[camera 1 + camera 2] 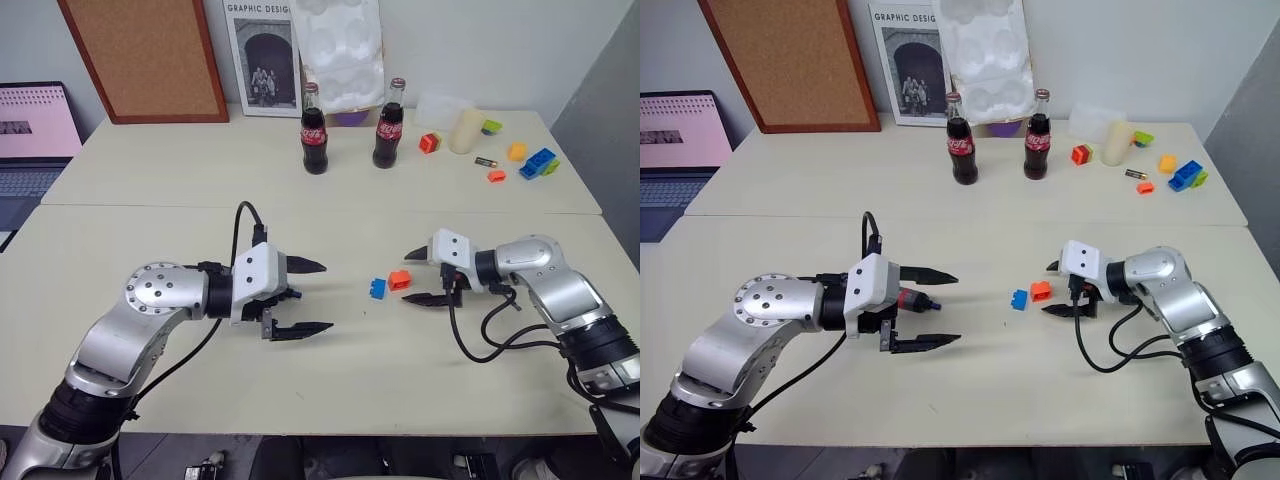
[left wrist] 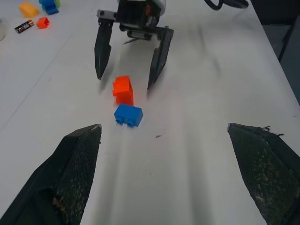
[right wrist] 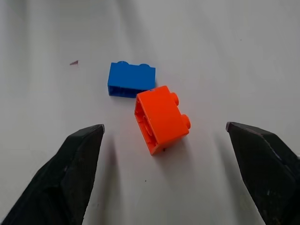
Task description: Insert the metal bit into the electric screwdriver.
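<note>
The table (image 1: 330,390) carried two cola bottles (image 1: 314,130) at its far side. The left gripper (image 1: 305,297) hovered with jaws wide, a red-banded, blue-tipped electric screwdriver (image 1: 912,299) showing between its fingers. The right gripper (image 1: 422,277), jaws wide, flanked an orange brick (image 3: 161,118) touching a blue brick (image 3: 131,79). I couldn't make out the metal bit.

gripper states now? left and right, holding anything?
Left gripper: jaws open, holding nothing.
Right gripper: jaws open, holding nothing, pointed at the orange brick beside the blue brick.
</note>
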Motion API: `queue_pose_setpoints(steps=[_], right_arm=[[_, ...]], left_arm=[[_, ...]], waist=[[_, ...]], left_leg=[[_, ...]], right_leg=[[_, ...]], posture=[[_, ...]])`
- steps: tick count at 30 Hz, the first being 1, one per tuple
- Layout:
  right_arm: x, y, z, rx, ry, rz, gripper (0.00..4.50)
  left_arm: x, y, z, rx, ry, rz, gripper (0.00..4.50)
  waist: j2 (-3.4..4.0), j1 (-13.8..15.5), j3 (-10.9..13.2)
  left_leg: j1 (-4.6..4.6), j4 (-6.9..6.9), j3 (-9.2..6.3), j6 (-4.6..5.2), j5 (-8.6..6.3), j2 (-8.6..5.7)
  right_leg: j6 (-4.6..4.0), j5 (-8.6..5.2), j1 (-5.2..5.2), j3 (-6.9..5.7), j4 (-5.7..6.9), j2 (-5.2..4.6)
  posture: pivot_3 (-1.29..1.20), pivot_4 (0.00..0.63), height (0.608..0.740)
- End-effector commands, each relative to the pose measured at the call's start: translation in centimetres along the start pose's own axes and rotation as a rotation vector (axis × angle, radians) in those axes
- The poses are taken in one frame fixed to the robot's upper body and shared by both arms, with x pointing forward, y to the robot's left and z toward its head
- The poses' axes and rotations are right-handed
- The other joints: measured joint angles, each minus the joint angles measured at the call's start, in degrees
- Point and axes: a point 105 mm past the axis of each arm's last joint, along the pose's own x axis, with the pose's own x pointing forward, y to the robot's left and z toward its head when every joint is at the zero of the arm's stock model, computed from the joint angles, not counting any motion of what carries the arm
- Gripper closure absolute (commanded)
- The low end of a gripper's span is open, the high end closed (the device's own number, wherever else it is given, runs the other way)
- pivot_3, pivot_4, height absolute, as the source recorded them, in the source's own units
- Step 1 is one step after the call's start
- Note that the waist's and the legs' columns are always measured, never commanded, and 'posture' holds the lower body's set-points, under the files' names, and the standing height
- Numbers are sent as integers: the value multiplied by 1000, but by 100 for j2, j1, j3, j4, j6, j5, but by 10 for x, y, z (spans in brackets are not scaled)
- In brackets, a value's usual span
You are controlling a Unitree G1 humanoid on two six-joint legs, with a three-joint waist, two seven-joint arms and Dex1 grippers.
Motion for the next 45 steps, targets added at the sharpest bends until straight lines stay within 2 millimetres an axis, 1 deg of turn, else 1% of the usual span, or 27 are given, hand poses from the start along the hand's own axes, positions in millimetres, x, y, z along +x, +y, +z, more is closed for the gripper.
queue_pose_setpoints(steps=[1,3,8,10,12,13,14,16,19,21,24,27,30,34,36,38,39,41,43,45], right_arm=[[1,-3,7,-66,-16,0,1109],[2,-2,8,-64,-32,-11,1645],[2,2,8,-55,-48,-32,2788],[-6,2,8,-45,-55,-83,3273],[-17,0,7,-31,-56,-140,3639],[-22,0,7,-24,-55,-165,3647],[-32,-3,5,-10,-47,-224,3647],[-58,-11,-1,50,-39,-395,3647],[-90,-11,-15,146,-1,-625,3647],[-108,-10,-29,202,51,-785,3647],[-139,-17,-59,324,136,-1091,3647],[-155,-23,-84,460,167,-1274,3647],[-157,-29,-102,596,156,-1353,3647],[-161,-35,-120,763,115,-1410,3647],[-164,-37,-121,806,89,-1431,3647],[-164,-37,-117,835,49,-1434,2929],[-164,-36,-115,835,39,-1430,2745],[-166,-35,-109,833,18,-1431,2139],[-170,-33,-102,813,5,-1434,1707],[-175,-29,-92,778,-10,-1438,1260]], left_arm=[[7,-1,9,43,-37,-1,0],[10,-2,9,40,-44,-2,0],[14,0,10,33,-63,-4,0],[19,3,12,34,-82,-6,0],[24,4,15,36,-103,-9,0],[26,4,17,37,-112,-11,0],[30,5,20,37,-132,-9,0],[42,8,29,35,-187,-1,0],[60,10,39,32,-252,0,0],[71,8,45,32,-286,-22,0],[89,8,51,54,-313,-43,0],[102,9,58,81,-330,-45,0],[111,6,60,122,-333,-69,0],[116,3,61,153,-334,-84,0],[117,3,62,157,-336,-85,0],[117,2,64,163,-338,-84,0],[117,2,64,162,-340,-83,0],[117,2,65,161,-342,-82,0],[117,1,64,160,-341,-84,0],[114,3,63,158,-337,-77,0]], waist=[[0,1,0],[0,1,0],[0,5,0],[0,17,0],[0,37,0],[0,44,0],[0,44,0],[0,67,0],[0,122,-1],[1,115,-2],[4,28,-4],[9,14,-7],[18,-12,-12],[34,-42,-21],[40,-47,-22],[41,-47,-23],[41,-47,-23],[43,-50,-22],[44,-52,-22],[45,-54,-23]], left_leg=[[0,0,-1,0,0,0],[0,0,-2,0,0,0],[2,3,-4,0,0,0],[2,6,-4,0,0,-1],[2,7,-6,0,1,-2],[2,7,-6,0,1,-2],[1,8,-6,0,1,-3],[0,7,-8,0,1,-4],[-1,10,-15,0,1,-6],[1,10,-15,0,1,-7],[5,9,-15,0,1,-8],[13,12,-12,1,2,-12],[16,13,-11,2,4,-13],[18,9,-12,5,5,-12],[15,7,-12,6,5,-12],[13,5,-12,6,5,-12],[12,4,-12,6,5,-12],[10,3,-13,7,4,-12],[11,2,-13,7,4,-12],[11,2,-14,7,4,-12]], right_leg=[[0,0,0,-1,1,0],[0,0,0,-1,3,0],[0,0,1,-2,9,0],[0,0,2,-2,11,0],[0,0,3,-3,12,0],[0,0,3,-3,12,0],[0,0,3,-3,12,0],[1,0,4,-3,11,0],[2,0,10,-9,9,-1],[2,0,12,-7,9,-1],[2,0,14,-6,12,-1],[3,3,16,3,16,1],[-4,11,17,7,16,1],[-4,14,18,7,17,3],[-3,14,18,6,15,2],[3,9,18,6,11,2],[4,8,18,6,9,2],[6,6,18,6,6,2],[7,6,18,6,5,2],[8,5,18,4,6,2]], posture=[[0,150,740],[0,150,740],[0,150,740],[0,150,740],[0,150,740],[0,150,740],[0,150,740],[0,150,740],[0,150,740],[0,150,740],[0,150,740],[0,150,740],[0,150,740],[0,150,740],[0,150,740],[0,150,740],[0,150,740],[0,150,740],[0,150,740],[0,150,740]])
